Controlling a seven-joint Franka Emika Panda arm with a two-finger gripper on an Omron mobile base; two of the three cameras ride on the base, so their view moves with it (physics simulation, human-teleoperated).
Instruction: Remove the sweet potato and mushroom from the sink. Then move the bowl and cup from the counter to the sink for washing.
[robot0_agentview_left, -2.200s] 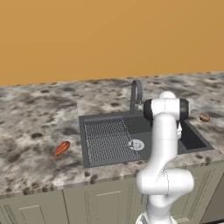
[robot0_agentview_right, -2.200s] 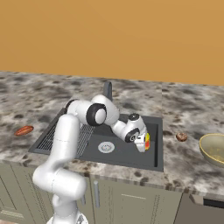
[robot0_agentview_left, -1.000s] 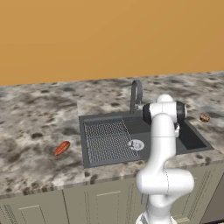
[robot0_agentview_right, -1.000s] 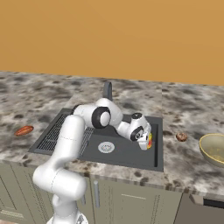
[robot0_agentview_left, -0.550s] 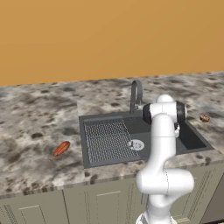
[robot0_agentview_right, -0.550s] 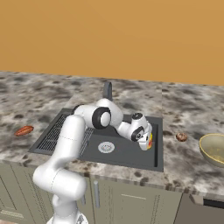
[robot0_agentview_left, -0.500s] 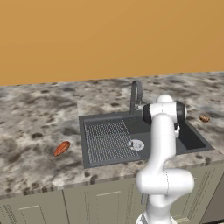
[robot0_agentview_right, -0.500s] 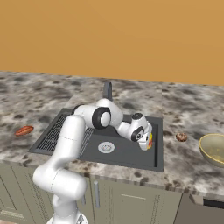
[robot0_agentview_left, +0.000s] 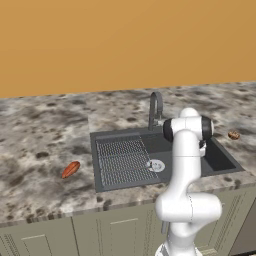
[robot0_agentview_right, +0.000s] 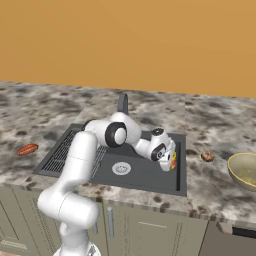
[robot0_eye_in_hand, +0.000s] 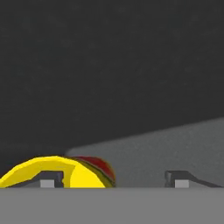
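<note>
- Against the earliest frames, the arm has shifted a little to the right in the right base view, and the layout on the counter looks the same; the other visible change is at the claw (robot0_eye_in_hand: 116, 178), whose two dark tips now stand wide apart instead of pinched on the cup (robot0_agentview_right: 173, 161).
- The claw is open: in the hand view one tip lies over the yellow cup at lower left, the other stands clear at lower right with bare basin floor between them.
- The cup sits inside the sink (robot0_agentview_right: 145, 176), at its right end close to the right wall, just beside the robot's hand. Yellow with a red mark (robot0_eye_in_hand: 98, 165); whether it stands upright or tilts cannot be told, as so little of it shows.
- The sweet potato (robot0_agentview_left: 70, 169) lies on the counter (robot0_agentview_left: 40, 145) left of the sink, apart from its rim. In the left base view its long axis runs diagonally, from lower left to upper right.
- It also shows at the far left of the right base view (robot0_agentview_right: 27, 149), lying nearly level there.
- The mushroom (robot0_agentview_right: 206, 157) rests on the counter right of the sink, between the basin and the bowl (robot0_agentview_right: 243, 171); too small and round to give a direction.
- The bowl stands upright on the counter at the right edge, well apart from the sink.
- The faucet (robot0_agentview_left: 156, 109) rises behind the basin, and the drain (robot0_agentview_right: 121, 169) lies bare on the floor.
</note>
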